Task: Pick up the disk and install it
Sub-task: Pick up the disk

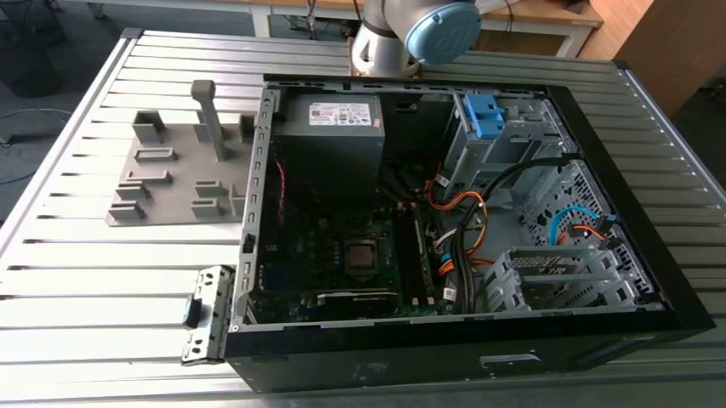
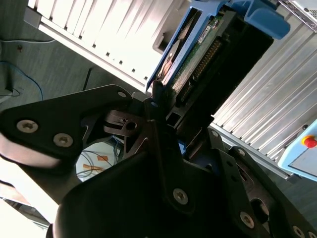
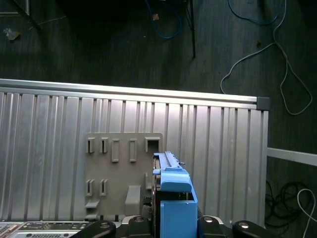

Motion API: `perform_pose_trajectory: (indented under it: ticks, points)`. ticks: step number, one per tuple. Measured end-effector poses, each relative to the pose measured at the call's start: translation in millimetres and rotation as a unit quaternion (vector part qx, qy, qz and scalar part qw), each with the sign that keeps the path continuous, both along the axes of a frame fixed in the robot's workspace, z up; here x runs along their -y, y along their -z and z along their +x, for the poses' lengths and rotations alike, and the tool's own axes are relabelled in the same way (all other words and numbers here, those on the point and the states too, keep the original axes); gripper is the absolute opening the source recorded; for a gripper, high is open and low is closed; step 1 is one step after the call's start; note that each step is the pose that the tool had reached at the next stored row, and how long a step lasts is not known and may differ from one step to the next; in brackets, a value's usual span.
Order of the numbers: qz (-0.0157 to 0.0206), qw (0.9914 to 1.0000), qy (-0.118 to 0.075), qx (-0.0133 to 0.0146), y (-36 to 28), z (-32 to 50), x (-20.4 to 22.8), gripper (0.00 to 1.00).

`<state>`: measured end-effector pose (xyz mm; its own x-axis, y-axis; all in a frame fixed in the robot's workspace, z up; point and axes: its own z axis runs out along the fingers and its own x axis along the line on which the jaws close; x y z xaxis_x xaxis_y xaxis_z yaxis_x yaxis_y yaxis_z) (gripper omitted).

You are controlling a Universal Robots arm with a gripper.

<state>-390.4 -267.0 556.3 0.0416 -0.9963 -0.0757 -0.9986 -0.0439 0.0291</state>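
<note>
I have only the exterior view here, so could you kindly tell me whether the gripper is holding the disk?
Observer: Yes. In the second wrist view the gripper is shut on the disk, gripping one end.
Operator: Thank you. What does the disk show there?
Observer: A green circuit board and a row of connector pins, edged by the blue carrier frame.
Operator: And what lies beyond it?
Observer: In the first wrist view, the grey fixture on the slatted table.
</note>
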Motion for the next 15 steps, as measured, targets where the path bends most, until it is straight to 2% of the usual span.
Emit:
perform_pose_trajectory:
  ticks: [7, 15]
  points:
    - [-0.0001, 1.0, 0.0, 0.0001, -0.5, 0.0, 0.0, 0.36]
    - [-0.0042, 0.99999, 0.0, 0.0, -0.4, 1.8, 1.8, 0.36]
